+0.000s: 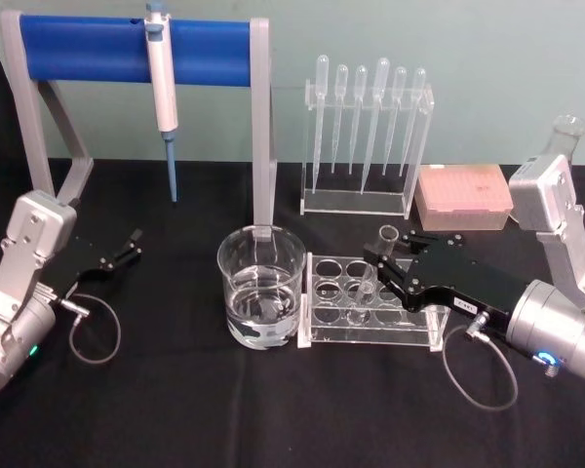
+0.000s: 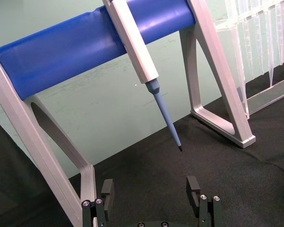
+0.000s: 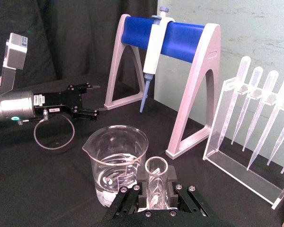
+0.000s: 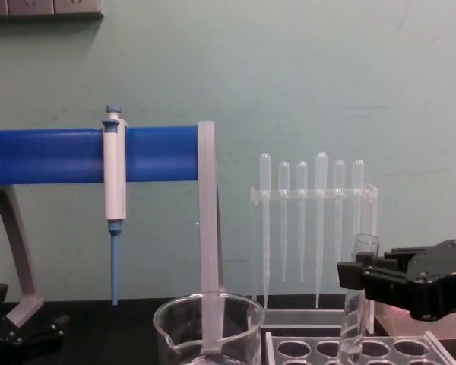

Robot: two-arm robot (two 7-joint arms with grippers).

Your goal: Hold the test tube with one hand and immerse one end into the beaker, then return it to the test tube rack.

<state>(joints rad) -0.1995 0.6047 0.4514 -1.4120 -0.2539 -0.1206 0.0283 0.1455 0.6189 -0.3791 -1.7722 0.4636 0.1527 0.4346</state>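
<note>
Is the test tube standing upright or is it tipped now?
Tipped. The test tube leans in the clear rack, with the right gripper closed around it near the rim.

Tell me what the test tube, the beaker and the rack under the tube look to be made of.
Test tube: clear, glossy, likely glass; the background shows through its wall.
Beaker: likely glass too, with printed markings and liquid visible inside.
Rack: clear, flat-panelled, probably acrylic, with frosted cut edges.

Right pincer [image 1: 388,255] clamped; left pincer [image 1: 135,242] spread.
</note>
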